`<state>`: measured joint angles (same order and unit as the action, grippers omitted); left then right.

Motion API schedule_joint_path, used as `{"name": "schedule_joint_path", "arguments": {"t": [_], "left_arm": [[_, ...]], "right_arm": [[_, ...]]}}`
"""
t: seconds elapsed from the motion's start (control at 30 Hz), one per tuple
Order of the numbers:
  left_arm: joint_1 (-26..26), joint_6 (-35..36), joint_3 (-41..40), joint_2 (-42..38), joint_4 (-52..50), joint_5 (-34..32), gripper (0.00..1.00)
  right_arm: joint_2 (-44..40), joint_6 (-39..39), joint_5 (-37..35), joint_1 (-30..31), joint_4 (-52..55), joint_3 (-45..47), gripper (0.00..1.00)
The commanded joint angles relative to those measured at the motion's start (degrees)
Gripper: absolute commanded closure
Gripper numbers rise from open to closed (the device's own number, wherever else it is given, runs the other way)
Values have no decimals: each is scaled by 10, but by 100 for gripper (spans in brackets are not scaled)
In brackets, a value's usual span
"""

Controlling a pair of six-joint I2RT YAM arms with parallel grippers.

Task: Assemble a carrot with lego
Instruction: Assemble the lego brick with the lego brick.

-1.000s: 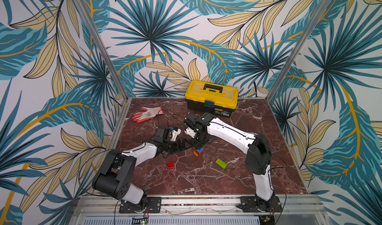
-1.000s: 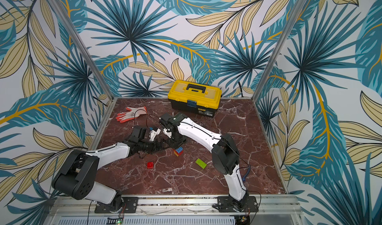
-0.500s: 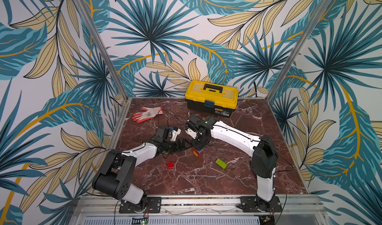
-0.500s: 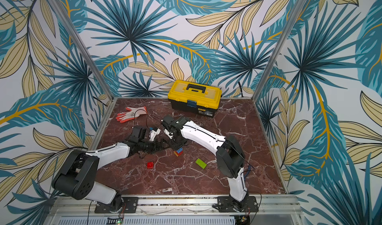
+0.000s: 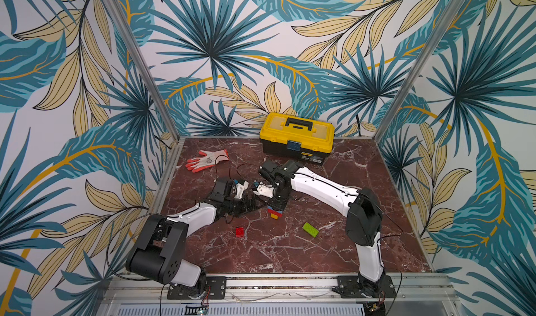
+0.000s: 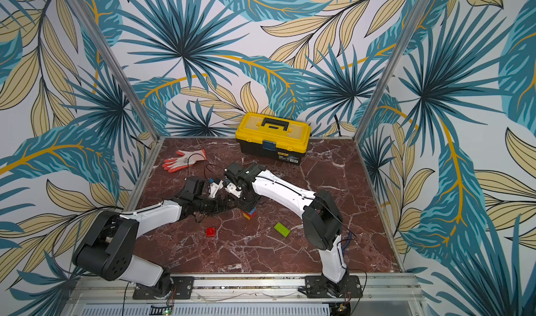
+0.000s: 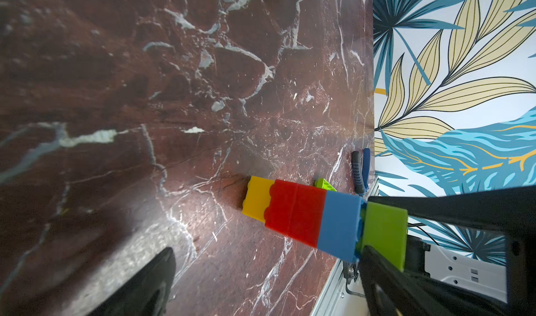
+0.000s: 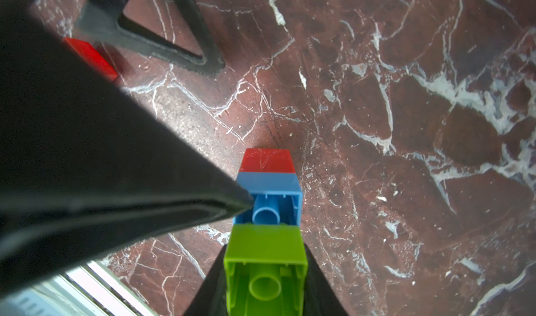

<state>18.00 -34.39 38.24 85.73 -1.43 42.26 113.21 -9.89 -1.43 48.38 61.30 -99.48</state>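
Yellow tip down on the marble table (image 5: 319,256), mid-table: carrot (image 7: 304,215) long axis near-vertical. Right gripper (image 5: 277,202) clamped on its green end (image 8: 265,247); left gripper (image 5: 256,207) spread wide alongside. Right gripper turned slightly since a second ago.

Both top views looked down from high above the front edge of the marble table (image 5: 261,250), facing the yellow toolbox (image 5: 295,134) at the back and taking in the whole surface. The left wrist camera sat low and near, sighting sideways along the tabletop at the carrot (image 7: 304,215); the right wrist camera looked nearly straight down its length from close above. All four views shared it.
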Motion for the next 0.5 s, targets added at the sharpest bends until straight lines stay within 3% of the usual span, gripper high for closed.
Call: {"name": "schedule_joint_path", "arguments": {"t": [0.0, 0.47], "left_arm": [[-15, -8, -18, -26, 13, 0, 1], [-23, -9, -16, -13, 13, 6, 1]], "right_arm": [[44, -54, -14, -5, 41, 8, 71], [65, -109, 20, -8, 61, -28, 66]]}}
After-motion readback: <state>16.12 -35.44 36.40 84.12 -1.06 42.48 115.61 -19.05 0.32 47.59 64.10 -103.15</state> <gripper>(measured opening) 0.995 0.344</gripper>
